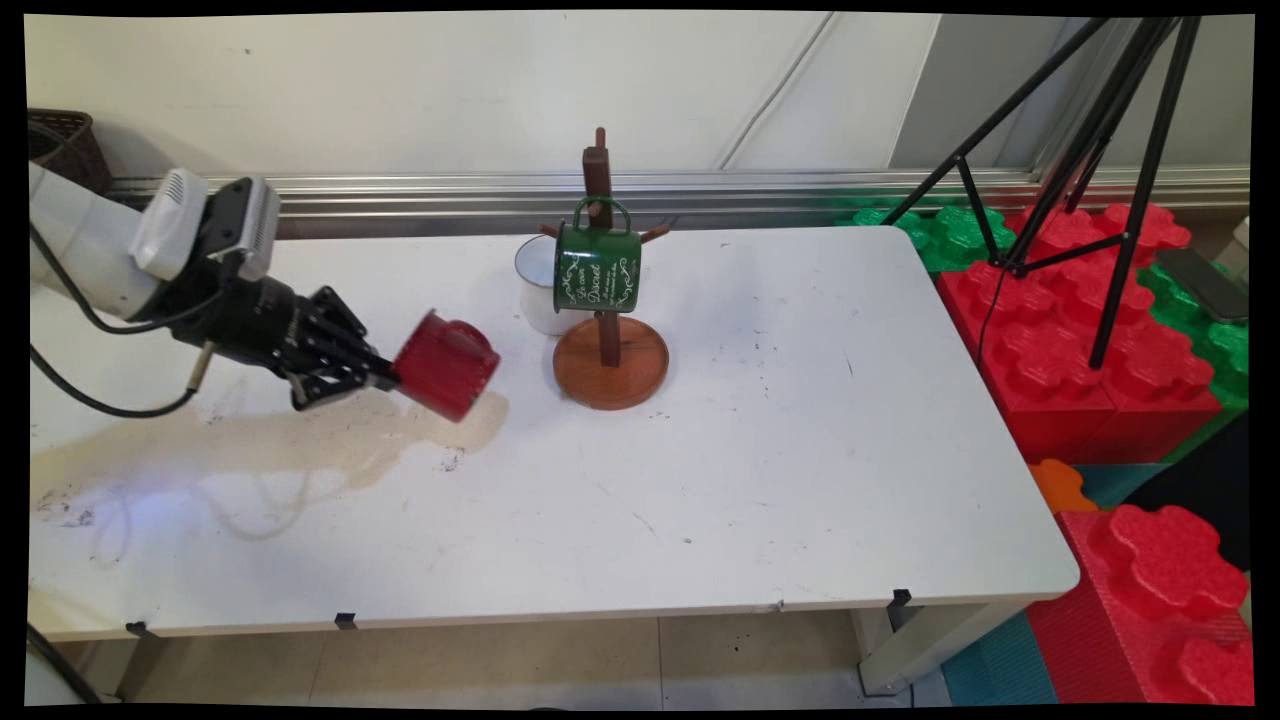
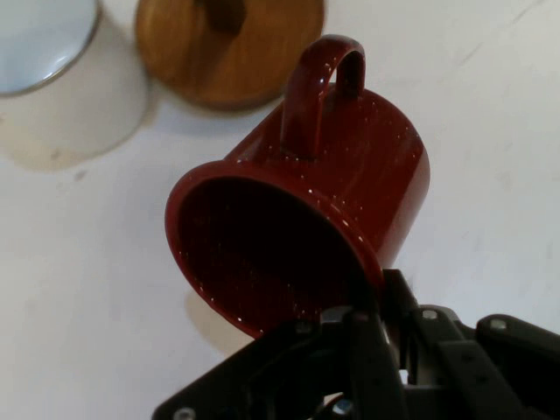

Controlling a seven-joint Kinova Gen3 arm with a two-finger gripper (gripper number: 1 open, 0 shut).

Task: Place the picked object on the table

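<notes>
My gripper (image 1: 392, 375) is shut on the rim of a red enamel mug (image 1: 446, 364), holding it tilted on its side just above the table, left of the wooden mug tree (image 1: 610, 345). In the hand view the red mug (image 2: 306, 227) shows its open mouth toward the camera and its handle pointing up, with one finger inside the rim and one outside at the gripper (image 2: 378, 302). A green mug (image 1: 597, 265) hangs on a peg of the tree. A white mug (image 1: 538, 287) stands on the table just left of the tree's base.
The white table (image 1: 760, 480) carries a brownish shadow under and left of the gripper. A black tripod (image 1: 1090, 170) and red and green foam blocks (image 1: 1090, 340) stand beyond the right edge. A dark basket (image 1: 62, 145) sits at the far left by the wall.
</notes>
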